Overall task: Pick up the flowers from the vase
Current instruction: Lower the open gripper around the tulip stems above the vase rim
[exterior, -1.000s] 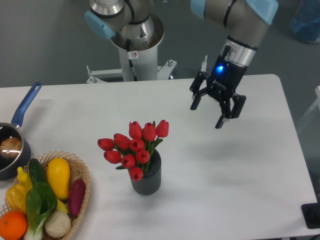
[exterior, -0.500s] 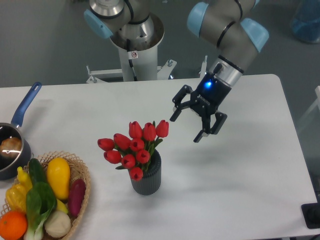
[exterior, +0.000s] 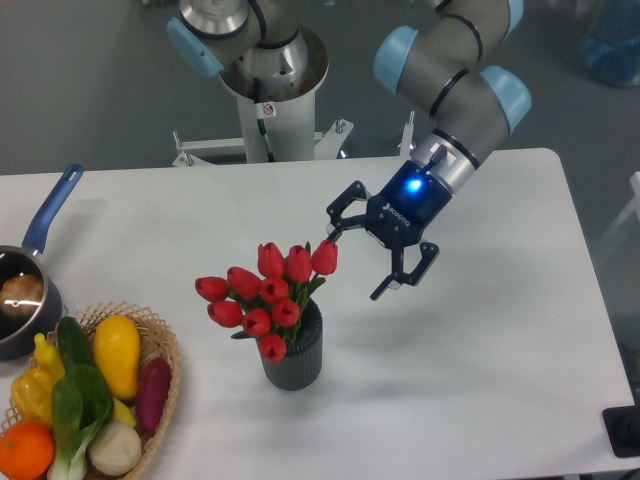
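Closer now, gripper (exterior: 352, 262) w/ fingers spread wide, holding nothing, beside flowers (exterior: 268, 293) standing in vase (exterior: 294, 360).

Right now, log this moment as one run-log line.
phase: approach | gripper: open, empty, beside flowers | flowers: in vase | grasp: not yet

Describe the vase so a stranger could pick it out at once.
On the white table, look near the front middle, right of the wicker basket of vegetables. The vase is a short dark grey ribbed cylinder holding the flowers, red tulips; unlike the saucepan at the left edge, it has no handle.
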`<state>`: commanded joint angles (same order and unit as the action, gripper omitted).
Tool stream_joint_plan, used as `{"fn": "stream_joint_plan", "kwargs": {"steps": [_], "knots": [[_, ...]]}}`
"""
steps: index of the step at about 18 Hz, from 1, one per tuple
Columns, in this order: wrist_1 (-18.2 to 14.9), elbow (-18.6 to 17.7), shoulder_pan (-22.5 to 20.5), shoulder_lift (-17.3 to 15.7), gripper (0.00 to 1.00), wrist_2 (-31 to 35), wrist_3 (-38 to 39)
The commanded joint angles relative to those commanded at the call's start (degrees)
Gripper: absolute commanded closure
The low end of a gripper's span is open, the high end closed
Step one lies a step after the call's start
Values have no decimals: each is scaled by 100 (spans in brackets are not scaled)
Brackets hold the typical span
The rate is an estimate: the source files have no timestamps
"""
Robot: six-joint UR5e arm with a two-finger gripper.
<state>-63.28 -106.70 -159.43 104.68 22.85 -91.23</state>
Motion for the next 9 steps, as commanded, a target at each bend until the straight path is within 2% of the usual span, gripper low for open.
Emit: {"fn": "stream_joint_plan", "kwargs": {"steps": [5, 9], "knots": [[18, 0, 62, 44, 0, 44, -26], [18, 0, 149, 158, 0, 246, -491]]}}
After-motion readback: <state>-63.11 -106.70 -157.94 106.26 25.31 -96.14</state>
